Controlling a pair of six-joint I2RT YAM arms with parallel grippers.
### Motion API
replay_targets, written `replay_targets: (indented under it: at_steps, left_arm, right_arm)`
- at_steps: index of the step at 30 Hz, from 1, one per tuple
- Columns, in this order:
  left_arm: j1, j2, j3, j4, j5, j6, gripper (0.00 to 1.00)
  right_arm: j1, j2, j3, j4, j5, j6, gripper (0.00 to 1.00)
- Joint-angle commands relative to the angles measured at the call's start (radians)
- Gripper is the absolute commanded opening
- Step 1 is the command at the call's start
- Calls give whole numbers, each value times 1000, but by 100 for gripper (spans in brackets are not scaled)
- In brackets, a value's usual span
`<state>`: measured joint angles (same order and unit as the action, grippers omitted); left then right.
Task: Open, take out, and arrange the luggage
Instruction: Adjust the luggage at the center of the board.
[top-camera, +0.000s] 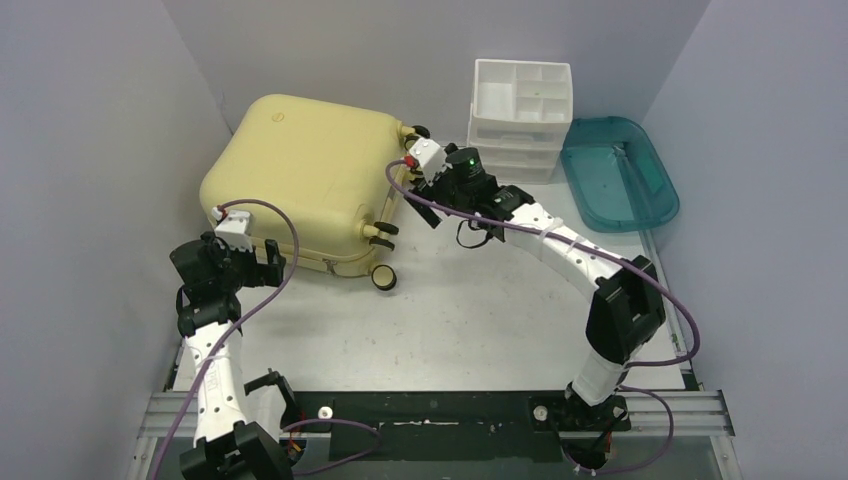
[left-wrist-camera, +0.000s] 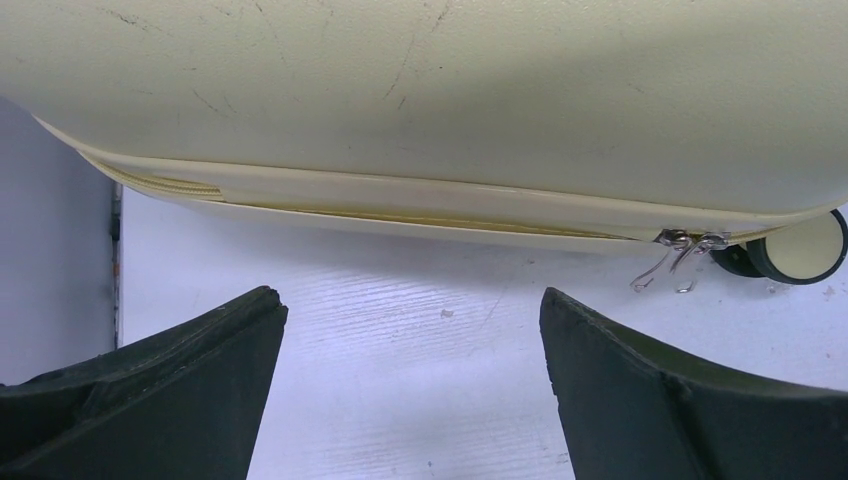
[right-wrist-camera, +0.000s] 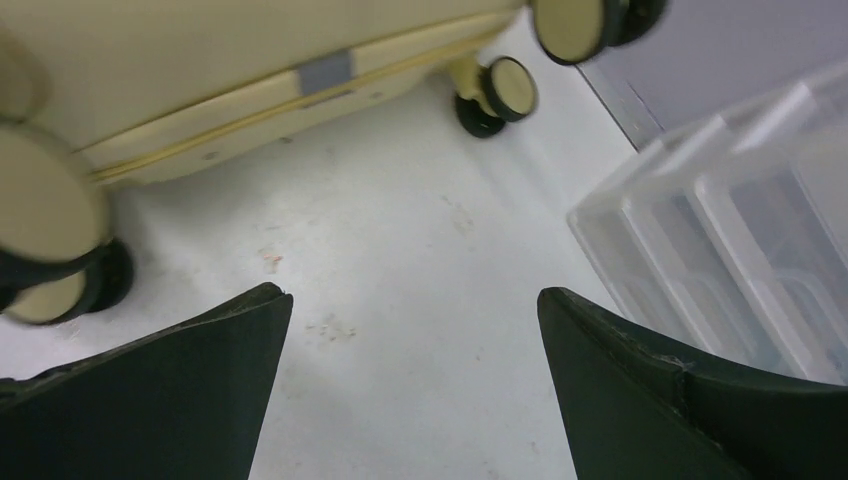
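White tabletop (top-camera: 470, 320) boxed in by pale grey walls carries everything in view. On its far left part the luggage (top-camera: 300, 170) lies flat on one shell, wheels (right-wrist-camera: 495, 95) pointing toward the middle of the table, with a white drawer organizer (top-camera: 522, 115) and a teal tray (top-camera: 620, 170) off to the right of it.

The left gripper (left-wrist-camera: 410, 300) hangs low at the near edge of the case with its fingers spread wide and nothing between them. Its wrist view looks straight along the zip seam, where two metal zip pulls (left-wrist-camera: 680, 255) dangle together close to a corner wheel. The right gripper (right-wrist-camera: 413, 295) is likewise wide apart and empty, hovering over bare table between the wheeled end of the case and the organizer.

By the look of it the task is at its very start – the two shells sit together, the pulls rest side by side, and no lining or contents show. Unzipping, lifting the lid, taking things out and arranging them all seem left to do
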<state>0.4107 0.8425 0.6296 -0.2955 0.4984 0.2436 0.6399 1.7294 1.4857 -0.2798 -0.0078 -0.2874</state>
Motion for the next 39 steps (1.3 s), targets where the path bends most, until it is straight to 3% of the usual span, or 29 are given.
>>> replay_targets:
  at_steps: [1,8,14,20,24,30,33,39]
  left_arm:
    - [24,-18,-7,24,24,18,97]
    - [28,-6,-7,18,32,24,97]
    - [42,-13,-9,6,52,34,97]
    - [120,-18,-13,-9,126,41,97]
    - [137,-4,-9,-17,157,45,97]
    - [143,11,-7,-24,157,52,97]
    - [156,6,-10,-21,166,47,97]
    - [158,10,-7,-28,174,50,97]
  right_arm:
    - [76,-126,-17,-93,-280,-138,100]
    - [222,-130,9,-163,-384,-174,100]
    - [245,-10,66,-109,-307,-94,100]
    - [245,97,96,23,-62,53,100]
    - [203,139,130,30,4,147,100]
    - [49,102,116,50,-148,268,100]
    - [-13,96,132,56,-197,274,100]
    - [-21,104,171,22,-183,241,100]
